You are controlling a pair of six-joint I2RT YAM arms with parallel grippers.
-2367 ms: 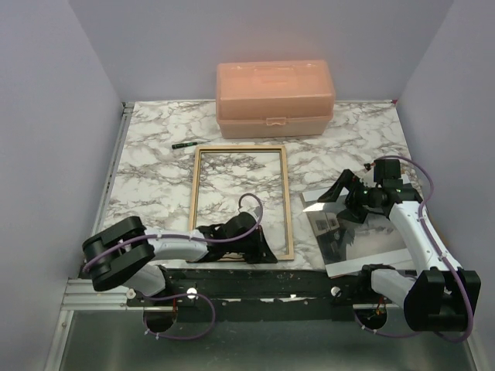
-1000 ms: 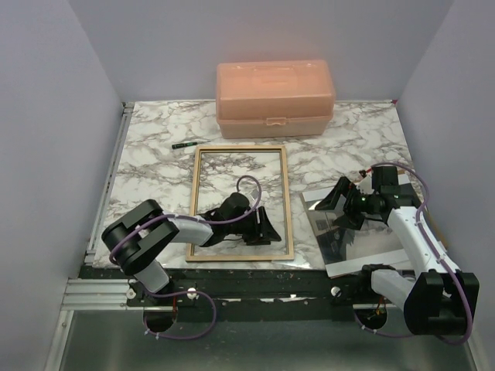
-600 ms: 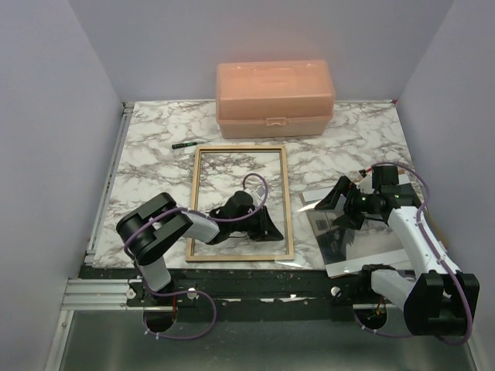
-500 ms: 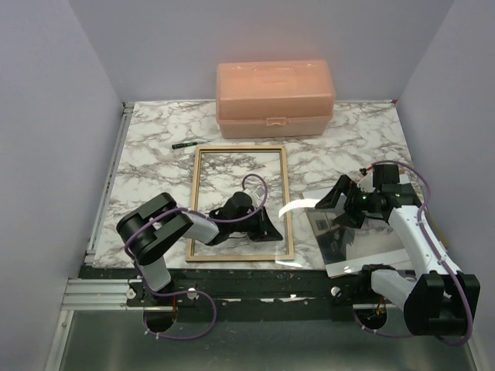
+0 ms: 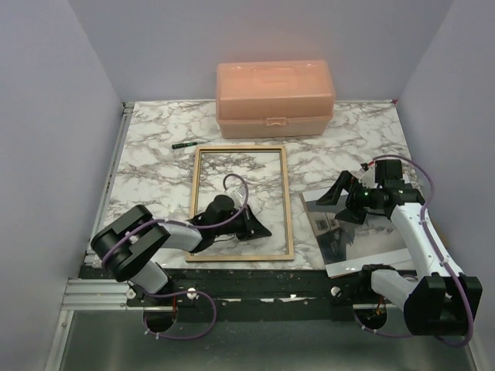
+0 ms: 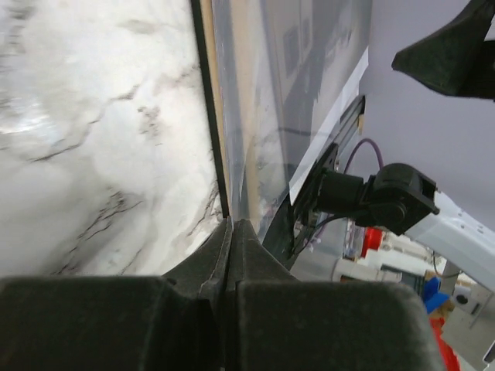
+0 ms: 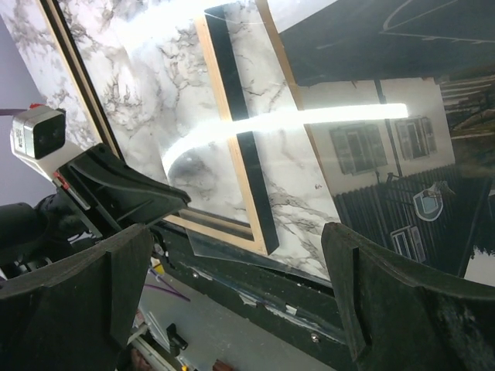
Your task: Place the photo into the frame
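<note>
The frame (image 5: pixel 288 209) lies flat in the middle of the marble table, light wood side up. My left gripper (image 5: pixel 257 229) sits low inside its near right corner, shut, with the tips (image 6: pixel 230 226) a little short of the right bar (image 6: pixel 232 116). Whether the tips pinch anything thin cannot be made out. A clear pane (image 7: pixel 224 249) pokes out past the frame's (image 7: pixel 224 100) near corner, over the table edge. The photo (image 5: pixel 363 239) lies face up at the near right. My right gripper (image 5: pixel 346 202) hovers open over the photo's (image 7: pixel 402 154) far left corner, holding nothing.
A peach plastic box (image 5: pixel 274 99) stands at the back of the table. A small dark marker (image 5: pixel 184 144) lies left of the frame's far corner. The black rail (image 5: pixel 255 284) with the arm bases runs along the near edge. Purple walls close in both sides.
My left gripper has closed and shifted slightly left inside the frame, its elbow swinging out to the left. The bright glint beside the frame's right bar is gone. The right gripper has barely moved.
</note>
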